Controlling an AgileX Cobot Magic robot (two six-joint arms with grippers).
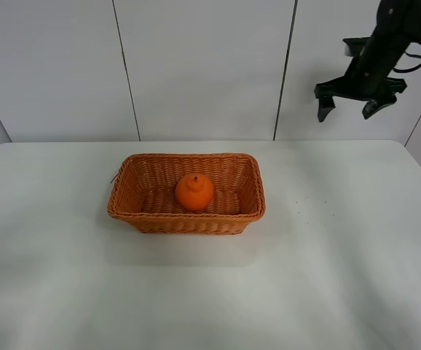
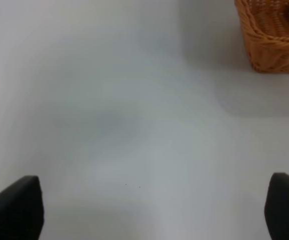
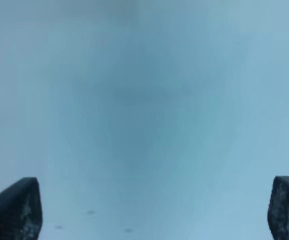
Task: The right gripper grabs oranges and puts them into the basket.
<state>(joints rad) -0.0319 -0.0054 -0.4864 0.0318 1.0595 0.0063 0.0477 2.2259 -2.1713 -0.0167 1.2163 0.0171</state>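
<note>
The orange (image 1: 194, 192), round with a knobby neck, sits inside the wicker basket (image 1: 132, 195) at the middle of the white table. My right gripper (image 1: 349, 111) is open and empty, raised high at the back right, well away from the basket. In the right wrist view its fingertips (image 3: 14, 207) stand wide apart over bare table. My left gripper (image 2: 154, 210) is open and empty; its arm is out of the high view. A corner of the basket (image 2: 272, 37) shows in the left wrist view.
The white table (image 1: 341, 277) spreads around the basket. A panelled white wall (image 1: 196, 65) stands behind it. A few tiny dark specks (image 1: 309, 208) lie right of the basket.
</note>
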